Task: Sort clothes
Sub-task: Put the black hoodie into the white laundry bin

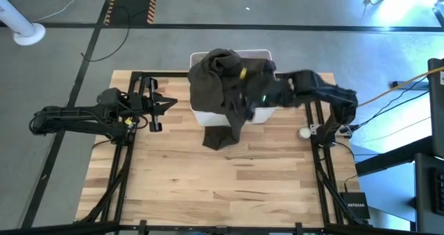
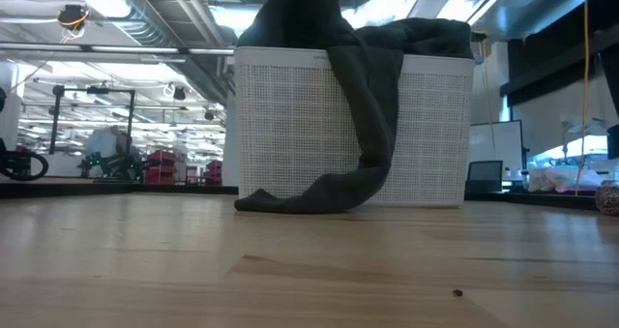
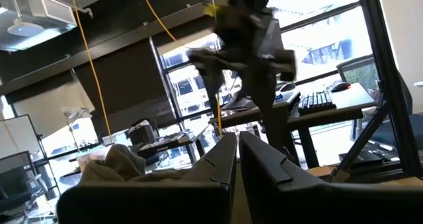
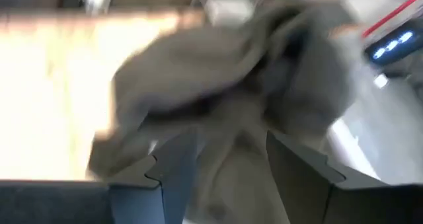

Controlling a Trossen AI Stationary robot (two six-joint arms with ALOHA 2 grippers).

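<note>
- While the right gripper (image 1: 258, 98) is over the white bin (image 1: 258, 115), I read this as the step of pulling the first garment out: the large dark olive-brown garment (image 1: 223, 89) is heaped on the bin, one end hanging down the front wall and trailing onto the bench (image 1: 208, 186).
- In the right wrist view the fingers (image 4: 301, 174) stand apart with olive cloth lying between and around them (the picture is smeared, so I can't say whether they pinch any of it).
- The left gripper (image 1: 166, 104) waits beside the bin's left side, above the bench; its fingers (image 3: 221, 164) look pressed together and hold nothing.
- From the low view, the trailing end (image 2: 319, 194) rests on the bench, touching the foot of the bin.
- Next, I judge, I need a firm bite on a thick fold, then a high lift so the long tail clears the rim without dragging the light bin along.
- Other clothes aren't visible under this one.
</note>
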